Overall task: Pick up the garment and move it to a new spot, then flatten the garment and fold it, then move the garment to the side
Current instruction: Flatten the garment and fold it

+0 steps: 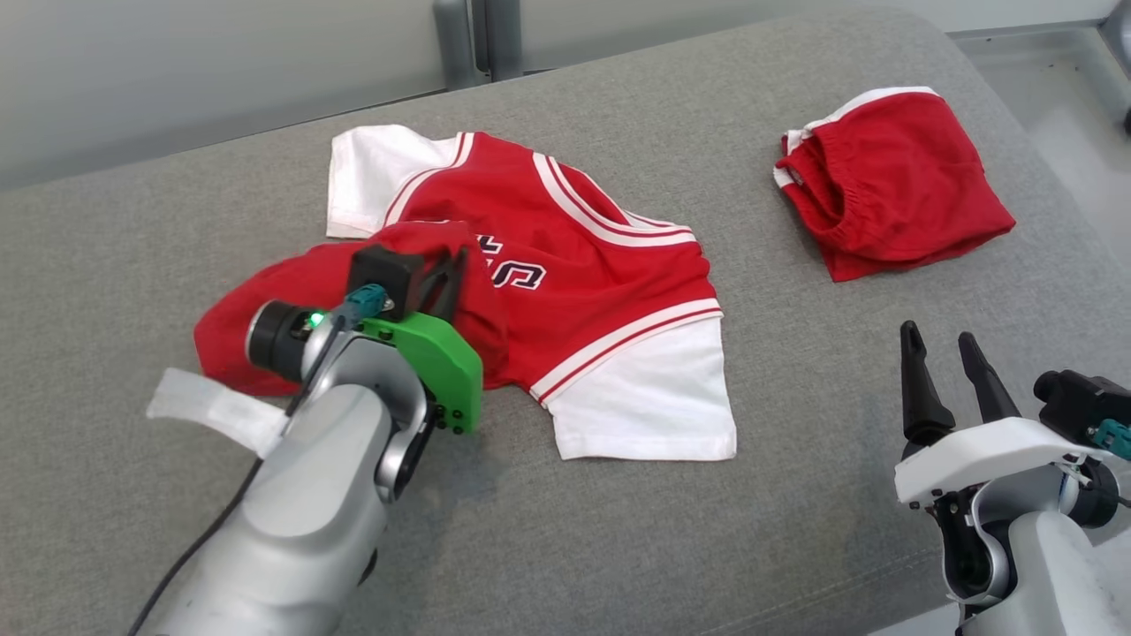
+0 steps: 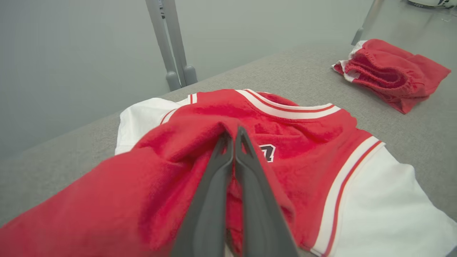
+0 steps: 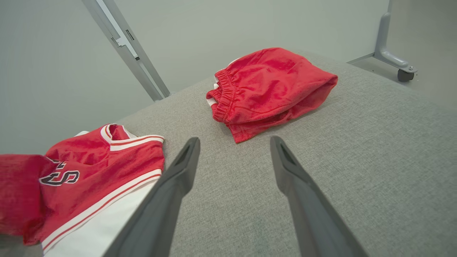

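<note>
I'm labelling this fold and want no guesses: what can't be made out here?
Black lettering on the red and white jersey shirt: head view, half covered by its bunched red fold.
White strip: head view, one end under the silver left forearm; unidentifiable.
Left gripper: left wrist view, pinched cloth hidden by its shut fingers.

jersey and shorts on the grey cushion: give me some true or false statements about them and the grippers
The left gripper has its fingers shut on a fold of the red jersey. True.
The right gripper stands open, apart from the red shorts. True.
The shorts lie on the jersey. False: they lie apart on the grey cushion.
The jersey lies fully flat. False: its lower part is bunched up at the left fingers.
</note>
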Available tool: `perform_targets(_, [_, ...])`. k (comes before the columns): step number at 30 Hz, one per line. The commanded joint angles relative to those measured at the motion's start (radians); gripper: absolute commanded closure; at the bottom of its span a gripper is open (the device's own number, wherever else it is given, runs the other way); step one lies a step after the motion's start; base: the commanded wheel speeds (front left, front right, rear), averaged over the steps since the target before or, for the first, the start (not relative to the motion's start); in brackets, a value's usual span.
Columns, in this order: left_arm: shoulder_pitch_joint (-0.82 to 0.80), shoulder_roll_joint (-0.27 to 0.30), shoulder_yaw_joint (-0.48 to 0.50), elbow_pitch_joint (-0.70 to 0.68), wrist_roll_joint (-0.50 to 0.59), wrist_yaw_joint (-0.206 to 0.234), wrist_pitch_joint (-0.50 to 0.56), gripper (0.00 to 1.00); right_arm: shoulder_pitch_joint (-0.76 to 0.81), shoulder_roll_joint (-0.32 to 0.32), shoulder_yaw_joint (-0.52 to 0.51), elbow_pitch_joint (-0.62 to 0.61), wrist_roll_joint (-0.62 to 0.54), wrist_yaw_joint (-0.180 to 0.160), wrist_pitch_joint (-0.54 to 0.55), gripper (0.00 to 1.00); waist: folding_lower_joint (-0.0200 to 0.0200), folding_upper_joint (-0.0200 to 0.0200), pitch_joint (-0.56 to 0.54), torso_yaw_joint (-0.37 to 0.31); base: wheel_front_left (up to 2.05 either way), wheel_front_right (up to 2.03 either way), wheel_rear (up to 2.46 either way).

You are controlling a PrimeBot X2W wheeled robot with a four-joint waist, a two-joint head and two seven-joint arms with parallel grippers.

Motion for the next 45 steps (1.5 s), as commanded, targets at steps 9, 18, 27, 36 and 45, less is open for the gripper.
perform_targets(9, [-0.059, -0.078, -0.07, 0.151, 0.008, -0.05, -0.01, 1.0, -0.025, -0.002, 0.035, 0.049, 0.033, 0.0, -0.042, 0.0, 0.0, -0.0001, 0.051, -0.087, 0.0, 0.0, 0.0])
perform_targets(18, [-0.08, -0.1, -0.113, 0.241, -0.008, -0.055, -0.118, 0.0, -0.033, -0.001, 0.028, 0.083, 0.02, 0.0, -0.066, 0.0, 0.0, -0.0001, 0.041, -0.06, 0.0, 0.0, 0.0])
perform_targets(27, [0.006, -0.102, -0.162, 0.155, -0.026, -0.042, -0.186, 0.0, -0.002, -0.002, 0.016, 0.085, -0.001, 0.0, -0.051, 0.0, 0.0, -0.0001, -0.034, 0.069, 0.0, 0.0, 0.0])
perform_targets(36, [0.167, -0.059, -0.156, 0.074, -0.027, 0.024, -0.2, 0.0, 0.008, -0.002, 0.033, 0.078, -0.004, 0.0, -0.035, 0.0, 0.0, -0.0001, -0.061, 0.147, 0.0, 0.0, 0.0])
perform_targets(45, [0.179, -0.029, -0.152, 0.16, 0.008, 0.101, -0.205, 0.0, -0.006, -0.002, 0.038, 0.066, -0.011, 0.0, -0.025, 0.0, 0.0, -0.0001, -0.045, 0.106, 0.0, 0.0, 0.0])
